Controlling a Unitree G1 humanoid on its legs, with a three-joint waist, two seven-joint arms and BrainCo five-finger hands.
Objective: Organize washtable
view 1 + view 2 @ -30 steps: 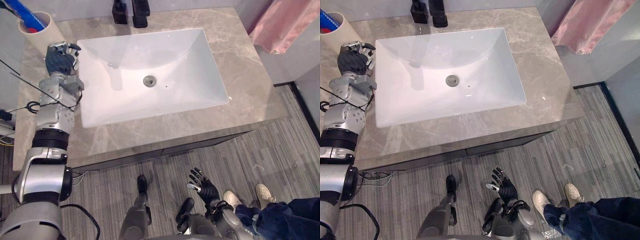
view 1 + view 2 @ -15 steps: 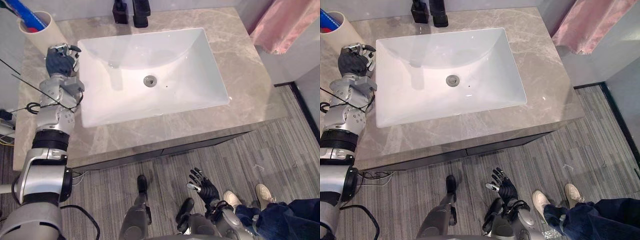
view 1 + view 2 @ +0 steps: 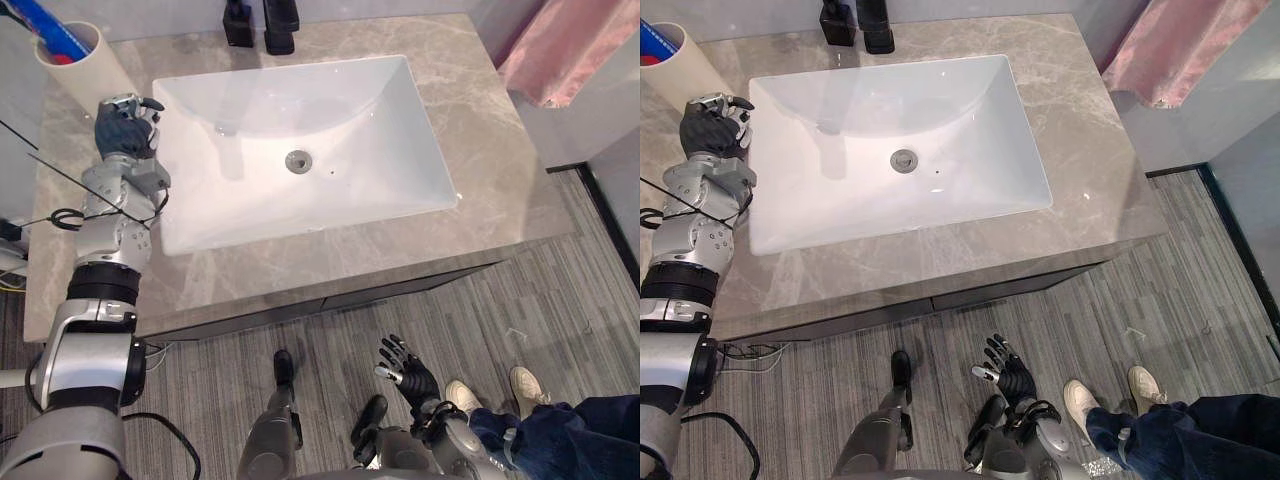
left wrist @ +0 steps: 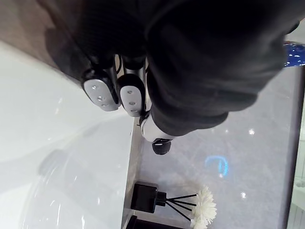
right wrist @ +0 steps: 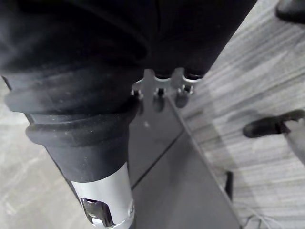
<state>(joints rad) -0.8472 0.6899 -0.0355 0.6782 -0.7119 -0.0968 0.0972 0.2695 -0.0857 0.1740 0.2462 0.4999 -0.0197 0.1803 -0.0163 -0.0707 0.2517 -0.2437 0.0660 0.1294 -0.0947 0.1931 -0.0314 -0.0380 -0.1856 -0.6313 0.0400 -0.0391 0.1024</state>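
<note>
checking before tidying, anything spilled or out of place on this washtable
Nothing stands out: the sink is empty, the cup stands at the counter's back left corner, and the black bottle stands beside the faucet.

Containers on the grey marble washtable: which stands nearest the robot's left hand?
The beige cylindrical cup, at the back left corner just beyond the left hand; the black diffuser bottle stands farther off, behind the white sink.

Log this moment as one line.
left hand: curled, empty, on counter between cup and sink | right hand: open, low over floor
</note>
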